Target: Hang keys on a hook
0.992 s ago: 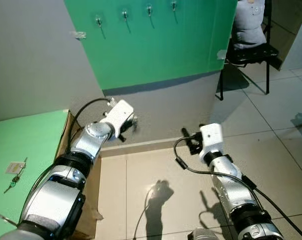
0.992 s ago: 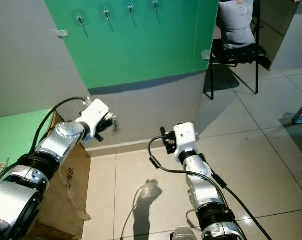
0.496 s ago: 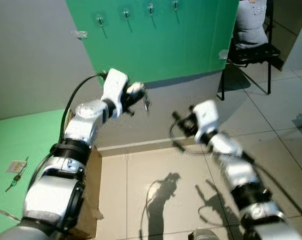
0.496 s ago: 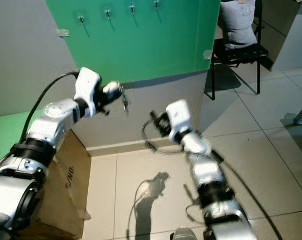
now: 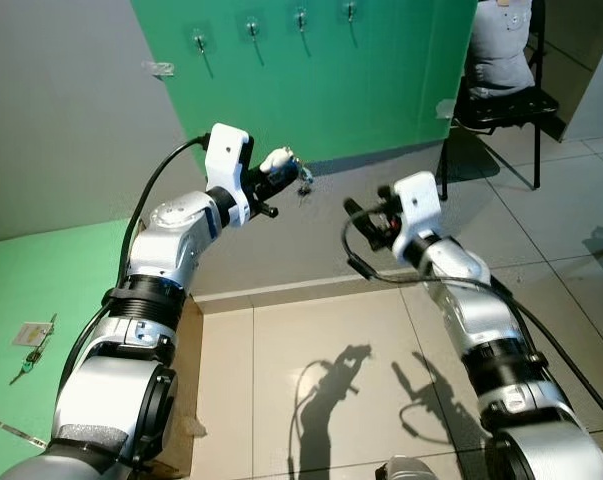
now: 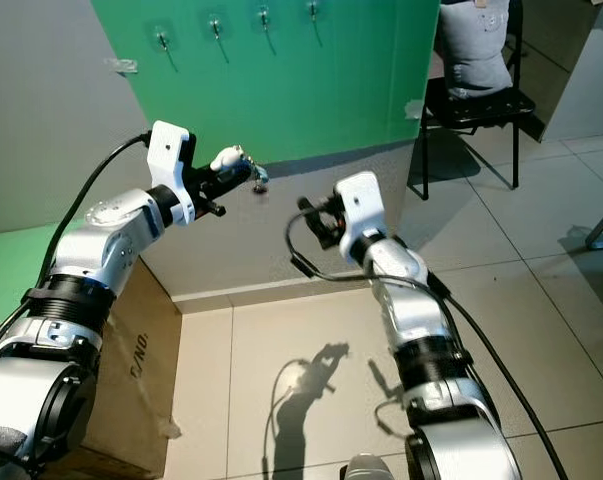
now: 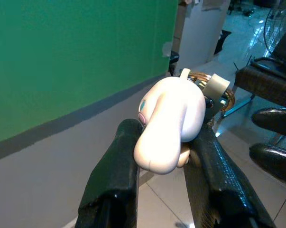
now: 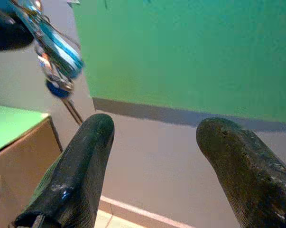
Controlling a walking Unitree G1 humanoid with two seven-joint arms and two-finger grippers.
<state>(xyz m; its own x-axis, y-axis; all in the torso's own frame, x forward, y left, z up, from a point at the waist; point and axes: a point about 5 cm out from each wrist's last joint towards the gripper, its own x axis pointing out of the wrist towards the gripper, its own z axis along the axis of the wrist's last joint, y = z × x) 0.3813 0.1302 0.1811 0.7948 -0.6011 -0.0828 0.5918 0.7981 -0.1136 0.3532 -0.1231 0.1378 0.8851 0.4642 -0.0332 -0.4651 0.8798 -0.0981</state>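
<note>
- Left gripper (image 5: 281,172) raised in front of the wall, just under the lower edge of the green board (image 5: 381,90); fingers clamped on a white, rounded fob (image 7: 169,121).
- Keys (image 5: 304,176) hang off the far end of the fob, past the fingertips. A ring and a small tag show behind the fob in the left wrist view.
- Keys sit below the hooks (image 5: 249,28), well apart from them. Four hooks in a row along the board's top part.
- Right gripper (image 5: 366,225) held up to the right of the left one, slightly lower; fingers (image 8: 81,166) spread wide, nothing between them. The keys hang in front of it, near but not touching, in the right wrist view.
- Green-topped table (image 5: 71,290) at lower left, cardboard side facing the floor. A second bunch, keys with tag (image 5: 29,345), lies near its left edge.
- Chair (image 5: 501,105) by the board's right edge, with a grey cushion on it.
- Arm shadows fall on the tile floor (image 5: 311,330).
</note>
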